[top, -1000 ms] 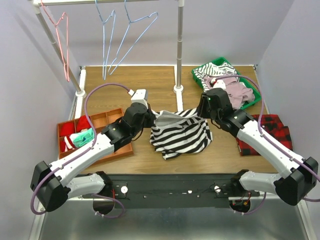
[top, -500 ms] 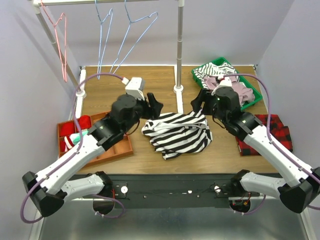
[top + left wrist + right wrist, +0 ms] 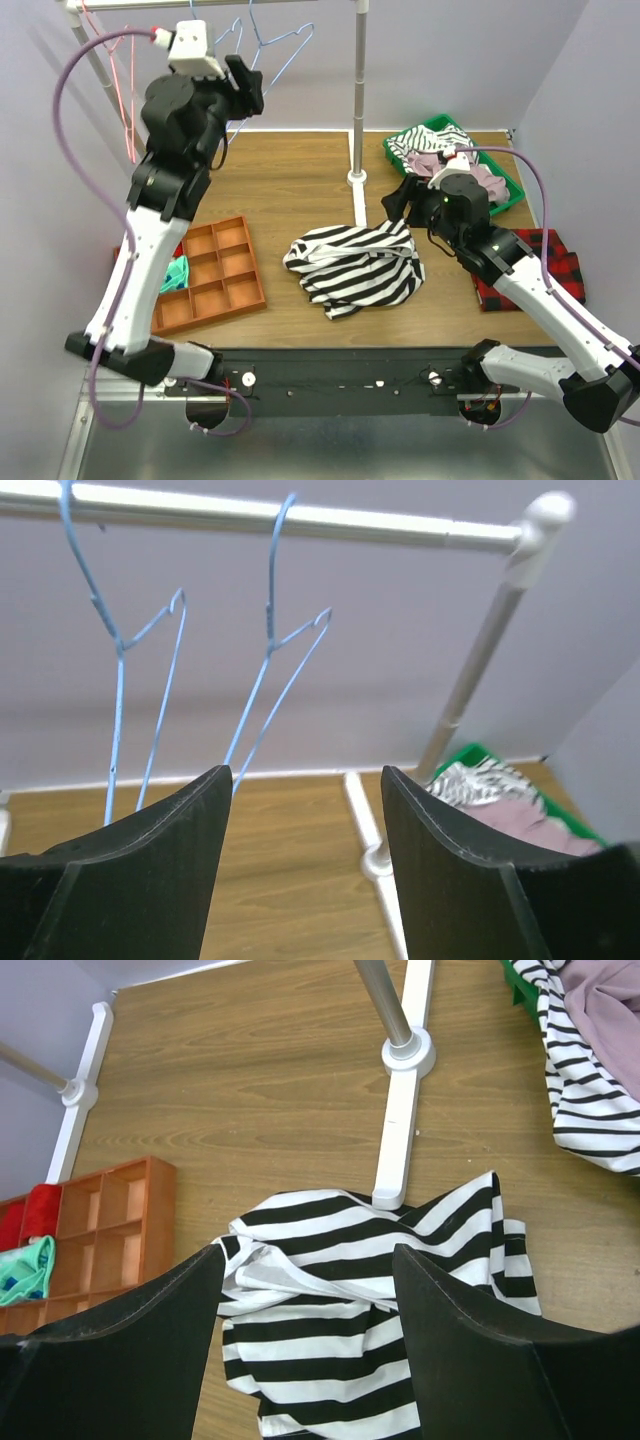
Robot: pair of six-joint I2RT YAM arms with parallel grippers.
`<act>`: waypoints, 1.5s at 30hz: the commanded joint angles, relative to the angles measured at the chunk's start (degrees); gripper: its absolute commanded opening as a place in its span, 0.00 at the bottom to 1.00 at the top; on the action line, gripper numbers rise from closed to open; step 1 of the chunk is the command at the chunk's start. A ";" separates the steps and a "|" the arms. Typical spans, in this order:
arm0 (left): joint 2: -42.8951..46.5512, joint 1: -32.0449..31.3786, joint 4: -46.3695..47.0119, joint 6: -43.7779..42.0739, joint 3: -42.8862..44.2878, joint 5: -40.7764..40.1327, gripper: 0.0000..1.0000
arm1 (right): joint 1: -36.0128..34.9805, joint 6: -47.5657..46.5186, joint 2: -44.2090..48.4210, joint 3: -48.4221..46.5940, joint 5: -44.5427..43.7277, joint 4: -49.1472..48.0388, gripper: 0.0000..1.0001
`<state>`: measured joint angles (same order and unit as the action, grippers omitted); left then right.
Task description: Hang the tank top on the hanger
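Observation:
The striped black-and-white tank top (image 3: 352,264) lies crumpled on the table, against the rack's foot, with nothing holding it. My right gripper (image 3: 400,203) hovers open well above its far right edge; in the right wrist view the tank top (image 3: 330,1330) shows between and below the fingers of the right gripper (image 3: 305,1252). My left gripper (image 3: 247,88) is raised high near the rail, open and empty. Two light-blue hangers hang on the rail: one hanger (image 3: 269,600) straight ahead of the left gripper (image 3: 305,775), the other (image 3: 119,700) to its left. In the top view one hanger (image 3: 288,37) shows beside the left gripper.
A pink-red hanger (image 3: 125,70) hangs at the rail's left end. The rack's post (image 3: 358,100) stands mid-table on a white foot (image 3: 356,180). An orange compartment tray (image 3: 205,275) lies left, a green bin (image 3: 505,195) of clothes back right, and plaid cloth (image 3: 545,262) right.
Both grippers opened and let go of the tank top, which dropped crumpled on the table. The left arm swung up from the table to the rail and hangers. The right gripper barely moved.

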<state>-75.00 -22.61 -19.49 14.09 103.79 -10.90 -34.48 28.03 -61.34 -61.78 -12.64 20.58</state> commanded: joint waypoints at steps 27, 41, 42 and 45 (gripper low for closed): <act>-22.29 10.48 -10.48 -13.12 10.90 11.69 0.47 | -0.06 -1.75 -0.01 2.98 4.82 -3.09 0.76; -22.91 10.48 -10.05 -11.28 11.17 12.13 0.17 | -0.06 -2.45 1.22 3.60 6.23 -3.09 0.76; -22.82 10.48 -10.05 -11.01 11.70 12.21 0.09 | -0.06 -2.46 1.31 3.51 6.14 -2.91 0.76; -22.47 10.40 -9.87 -10.13 13.36 12.57 0.00 | -0.15 -2.54 1.66 3.24 5.79 -2.82 0.76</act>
<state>-98.59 -12.47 -29.95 2.63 114.32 1.91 -34.50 26.65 -61.06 -58.87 -7.55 18.44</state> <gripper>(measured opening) 0.083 0.762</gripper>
